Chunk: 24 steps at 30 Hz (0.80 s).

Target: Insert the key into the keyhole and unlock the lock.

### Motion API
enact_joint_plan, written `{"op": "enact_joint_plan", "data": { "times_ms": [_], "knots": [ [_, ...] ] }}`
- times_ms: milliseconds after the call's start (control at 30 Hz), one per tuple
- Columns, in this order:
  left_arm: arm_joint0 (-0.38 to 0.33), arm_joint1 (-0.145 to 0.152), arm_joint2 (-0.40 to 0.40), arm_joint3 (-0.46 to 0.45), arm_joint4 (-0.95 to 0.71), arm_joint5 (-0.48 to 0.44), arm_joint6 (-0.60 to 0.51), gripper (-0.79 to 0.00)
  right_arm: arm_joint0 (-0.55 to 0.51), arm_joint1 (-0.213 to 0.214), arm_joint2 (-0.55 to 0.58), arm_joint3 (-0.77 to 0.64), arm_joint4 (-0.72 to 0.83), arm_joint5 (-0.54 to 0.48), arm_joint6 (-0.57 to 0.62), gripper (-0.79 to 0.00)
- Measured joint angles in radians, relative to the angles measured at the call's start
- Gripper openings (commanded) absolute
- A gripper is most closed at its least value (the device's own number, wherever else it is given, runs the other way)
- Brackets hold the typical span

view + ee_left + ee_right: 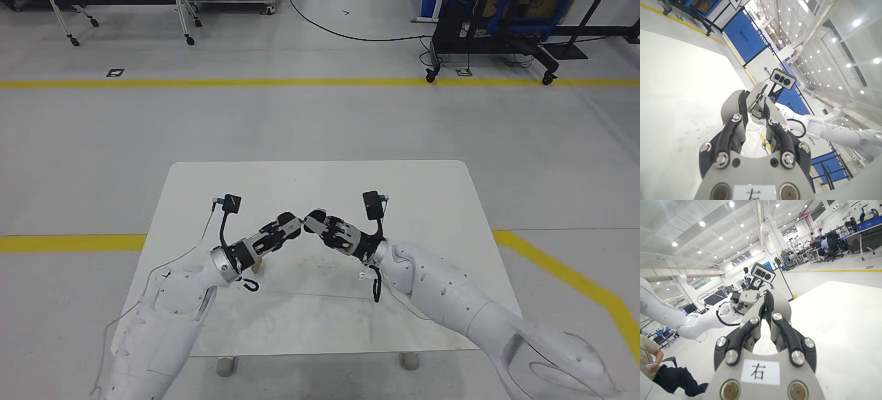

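Two white robot arms meet nose to nose above the middle of a white rectangular table (440,195) with rounded corners, which stands on a pale grey floor crossed by yellow painted lines (300,82).

The left arm (165,320) rises from the near left corner and the right arm (470,300) from the near right edge. Each is bent so that its wrist points inward and slightly away from the robot. Both are held up off the tabletop.

The left gripper (285,226) and the right gripper (318,222) are tip to tip, just beside each other.

In the left wrist view, the right gripper's grey fingers with black ribbed pads (743,106) are clamped on a small shiny silver metal piece (754,104). The piece sits at their tips, tilted and touching one pad. Whether it is the lock or the key cannot be told.

The right gripper's pale fingers reach in with that piece from the far side, with its black wrist camera (783,79) above them.

In the right wrist view, that gripper's fingers are drawn close together, nearly meeting at the tips. Whatever lies between them is hidden behind the fingers themselves, and no keyhole can be made out.
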Motion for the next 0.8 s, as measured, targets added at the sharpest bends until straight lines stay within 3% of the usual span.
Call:
{"op": "enact_joint_plan", "data": {
  "times_ms": [200,233,300,333,500,567,700,800],
  "knots": [
    [0.001,0.001,0.010,-0.002,0.016,0.002,0.006,-0.785,0.011,0.004,-0.027,0.008,0.000,0.000,-0.031,-0.785],
    [0.001,0.002,0.011,-0.002,0.020,0.002,0.008,-0.785,0.012,0.005,-0.031,0.007,-0.002,0.000,-0.036,-0.643],
    [0.001,0.003,0.009,-0.003,0.030,0.003,0.015,-0.785,0.015,0.007,-0.041,0.005,-0.010,0.000,-0.046,-0.111],
    [0.001,0.003,0.007,-0.005,0.037,0.003,0.020,-0.785,0.016,0.008,-0.046,0.005,-0.012,0.000,-0.050,0.000],
    [0.007,0.011,-0.024,-0.035,0.102,-0.009,0.049,-0.785,0.029,0.027,-0.077,0.001,-0.042,0.000,-0.049,-0.006],
    [0.011,0.016,-0.038,-0.052,0.133,-0.014,0.041,-0.785,0.037,0.041,-0.092,0.000,-0.069,0.000,-0.041,-0.114],
    [0.017,0.031,-0.064,-0.104,0.226,-0.039,-0.046,-0.785,0.057,0.082,-0.135,-0.004,-0.123,0.000,-0.005,-0.154],
    [0.023,0.041,-0.073,-0.135,0.269,-0.069,-0.111,-0.785,0.073,0.109,-0.169,-0.032,-0.123,0.000,0.013,-0.237]
  ]
}}
